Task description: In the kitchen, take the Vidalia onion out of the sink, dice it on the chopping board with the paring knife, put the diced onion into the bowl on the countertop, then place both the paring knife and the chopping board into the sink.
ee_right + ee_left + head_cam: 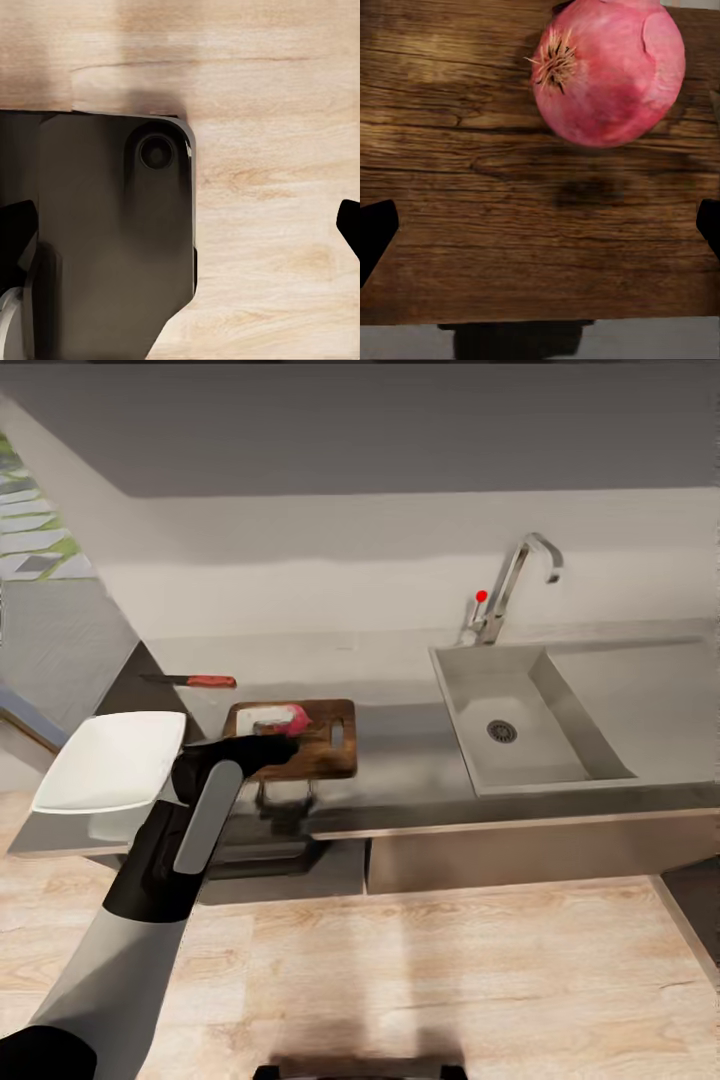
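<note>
Spread wide, the left gripper (pixel 540 225) hung over the chopping board (pixel 472 187), its Vidalia onion (pixel 607 71) released; best lift straight up.

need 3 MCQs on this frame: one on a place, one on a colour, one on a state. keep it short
1. Where does the Vidalia onion lie?
A. in the sink
B. on the chopping board
C. in the bowl

2. What colour is the paring knife's handle?
A. red
B. black
C. white

3. How does the left gripper stand?
A. shut on the onion
B. shut on the knife
C. open, holding nothing

Key:
1 B: the left wrist view shows the onion resting on the chopping board; the sink holds nothing but its drain.
2 A: the paring knife on the countertop, behind the board, has a red handle and a dark blade.
3 C: the left gripper has its fingertips spread wide at the two sides of the wrist view, with bare board between them and the onion beyond.
</note>
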Robot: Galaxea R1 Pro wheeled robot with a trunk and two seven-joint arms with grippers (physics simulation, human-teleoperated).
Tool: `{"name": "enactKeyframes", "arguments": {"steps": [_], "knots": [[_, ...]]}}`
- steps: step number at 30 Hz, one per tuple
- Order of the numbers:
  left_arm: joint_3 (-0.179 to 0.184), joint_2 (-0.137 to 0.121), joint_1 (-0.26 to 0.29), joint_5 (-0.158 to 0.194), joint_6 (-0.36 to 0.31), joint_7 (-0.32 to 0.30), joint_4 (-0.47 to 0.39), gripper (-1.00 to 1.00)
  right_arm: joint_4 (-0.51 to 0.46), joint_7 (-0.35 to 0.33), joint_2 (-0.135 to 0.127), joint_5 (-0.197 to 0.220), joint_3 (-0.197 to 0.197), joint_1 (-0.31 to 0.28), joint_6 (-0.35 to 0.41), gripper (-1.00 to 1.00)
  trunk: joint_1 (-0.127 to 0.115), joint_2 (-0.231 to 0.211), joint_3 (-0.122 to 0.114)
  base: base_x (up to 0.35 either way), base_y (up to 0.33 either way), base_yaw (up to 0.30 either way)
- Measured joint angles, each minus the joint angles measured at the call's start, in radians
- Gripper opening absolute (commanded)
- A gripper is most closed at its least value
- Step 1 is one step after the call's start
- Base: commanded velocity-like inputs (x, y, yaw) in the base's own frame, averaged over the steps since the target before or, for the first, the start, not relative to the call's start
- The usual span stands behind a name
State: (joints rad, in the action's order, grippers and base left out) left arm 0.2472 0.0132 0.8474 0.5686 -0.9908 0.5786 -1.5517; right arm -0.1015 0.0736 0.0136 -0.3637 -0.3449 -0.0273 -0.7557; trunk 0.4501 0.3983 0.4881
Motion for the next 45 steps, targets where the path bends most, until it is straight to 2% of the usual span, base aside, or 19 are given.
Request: {"name": "enactKeyframes", "arguments": {"steps": [3,7,30,33,36,37,39,40,42,43,44,45], "knots": [[-0.033,-0.002,0.000,0.000,-0.001,0.000,0.000,1.00,0.000,0.000,0.000,0.000,0.000,0.000,0.000,1.00,0.000,0.000,0.000,-0.342,0.000,0.000],[-0.041,-0.012,0.000,0.002,-0.001,0.001,0.000,1.00,0.000,0.000,0.000,0.000,0.000,0.000,0.000,1.00,0.000,0.000,0.000,-0.342,0.000,0.000],[-0.034,-0.019,-0.001,0.002,0.000,0.001,0.005,1.00,0.000,0.000,0.000,0.000,0.000,0.000,0.000,1.00,0.000,0.000,0.000,-0.333,0.000,0.000],[-0.033,-0.022,-0.036,0.002,0.024,-0.003,0.083,1.00,0.000,0.000,0.000,0.000,0.000,0.000,0.000,1.00,-0.001,0.000,0.000,-0.054,0.000,0.000],[-0.026,-0.025,-0.102,0.002,0.209,-0.010,0.221,1.00,0.000,0.000,-0.001,0.000,0.000,0.000,0.000,1.00,-0.001,0.000,0.000,-0.014,0.000,0.000],[-0.022,-0.025,-0.111,0.002,0.241,-0.011,0.249,1.00,0.000,0.000,-0.001,0.000,0.000,0.000,0.000,1.00,-0.001,0.000,0.000,-0.006,0.000,0.000],[0.012,-0.027,-0.139,0.003,0.358,-0.012,0.362,1.00,0.000,0.000,-0.001,0.000,0.000,0.000,0.000,1.00,-0.001,0.000,0.000,-0.004,0.000,0.000],[0.026,-0.028,-0.144,0.002,0.390,-0.013,0.396,1.00,0.000,0.000,-0.001,0.000,0.000,0.000,0.000,1.00,-0.001,0.000,0.000,-0.002,0.000,0.000],[0.094,-0.037,-0.157,0.004,0.531,-0.015,0.534,1.00,0.000,0.000,-0.002,0.000,0.000,0.000,0.000,1.00,-0.001,0.000,0.000,-0.001,0.000,0.000],[0.117,-0.039,-0.159,0.004,0.572,-0.016,0.575,1.00,0.000,0.000,-0.002,0.000,0.000,0.000,0.000,1.00,-0.001,0.000,0.000,0.000,0.000,0.000],[0.166,-0.042,-0.161,0.006,0.654,-0.020,0.653,1.00,0.000,0.000,-0.002,0.000,0.000,0.000,0.000,1.00,-0.001,0.000,0.000,0.000,0.000,0.000],[0.247,-0.042,-0.164,0.008,0.783,-0.038,0.778,1.00,0.000,0.000,-0.002,0.000,0.000,0.000,0.000,1.00,-0.001,0.000,0.000,0.000,0.000,0.000]]}}
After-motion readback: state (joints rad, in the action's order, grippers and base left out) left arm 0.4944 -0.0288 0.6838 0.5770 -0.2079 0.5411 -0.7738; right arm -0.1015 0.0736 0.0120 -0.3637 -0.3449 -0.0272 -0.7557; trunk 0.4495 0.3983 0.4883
